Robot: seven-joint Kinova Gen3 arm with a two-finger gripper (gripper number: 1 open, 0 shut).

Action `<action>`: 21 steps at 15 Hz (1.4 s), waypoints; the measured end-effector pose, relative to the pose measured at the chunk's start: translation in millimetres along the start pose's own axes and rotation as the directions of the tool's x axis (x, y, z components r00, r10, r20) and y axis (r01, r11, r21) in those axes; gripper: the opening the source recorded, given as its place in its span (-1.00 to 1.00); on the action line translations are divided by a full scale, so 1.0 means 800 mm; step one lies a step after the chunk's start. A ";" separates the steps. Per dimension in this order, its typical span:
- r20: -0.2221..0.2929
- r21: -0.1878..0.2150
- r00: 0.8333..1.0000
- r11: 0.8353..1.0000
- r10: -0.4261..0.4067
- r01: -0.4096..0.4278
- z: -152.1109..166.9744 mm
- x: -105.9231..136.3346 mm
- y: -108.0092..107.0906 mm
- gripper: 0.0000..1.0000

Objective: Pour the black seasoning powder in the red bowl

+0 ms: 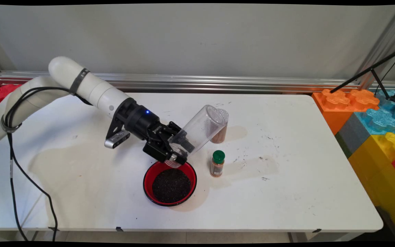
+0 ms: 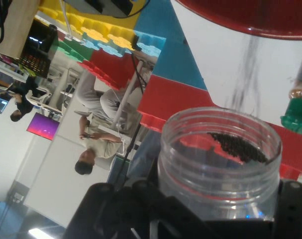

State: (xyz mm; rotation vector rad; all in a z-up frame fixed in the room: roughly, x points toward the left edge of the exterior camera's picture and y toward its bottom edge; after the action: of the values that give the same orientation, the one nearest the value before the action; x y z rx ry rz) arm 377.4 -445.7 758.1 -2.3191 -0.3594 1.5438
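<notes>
Stained white table (image 1: 286, 192) beneath a grey wall (image 1: 197, 37), gripper (image 1: 175, 151) clamping a tipped clear jar (image 1: 201, 128) over the red bowl (image 1: 170, 181).

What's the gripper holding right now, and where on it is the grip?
The gripper holds a clear plastic jar, clamped near its open mouth end, tilted mouth-down over the red bowl.
</notes>
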 end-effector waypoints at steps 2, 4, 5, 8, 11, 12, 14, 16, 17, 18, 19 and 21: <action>-0.001 0.003 1.000 1.000 0.015 -0.015 0.000 -0.001 -0.002 -1.00; -0.001 0.006 1.000 1.000 0.031 -0.031 -0.001 -0.001 -0.004 -1.00; -0.001 0.007 0.999 0.999 0.036 -0.036 -0.001 -0.002 -0.005 -1.00; -0.001 0.010 0.999 0.999 0.050 -0.050 -0.001 -0.003 -0.007 -1.00; -0.002 0.013 0.998 0.998 0.063 -0.063 -0.001 -0.003 -0.009 -1.00; -0.002 0.013 0.998 0.998 0.066 -0.065 -0.001 -0.004 -0.009 -1.00; -0.001 0.014 0.998 0.998 0.063 -0.063 -0.001 -0.004 -0.010 -1.00; 0.001 0.014 0.999 0.999 0.045 -0.045 -0.002 -0.004 -0.010 -1.00; 0.002 0.015 1.000 1.000 0.026 -0.026 -0.002 -0.004 -0.011 -1.00; 0.003 0.016 1.000 1.000 0.007 -0.007 -0.002 -0.003 -0.011 -1.00; 0.006 0.019 1.000 1.000 -0.019 0.018 -0.002 -0.003 -0.011 -1.00; 0.009 0.026 0.998 0.997 -0.066 0.066 -0.003 -0.002 -0.013 -1.00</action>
State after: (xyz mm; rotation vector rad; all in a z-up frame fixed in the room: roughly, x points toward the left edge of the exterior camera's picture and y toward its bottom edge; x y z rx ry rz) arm 378.4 -437.4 764.6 -2.2580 -0.4125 1.5200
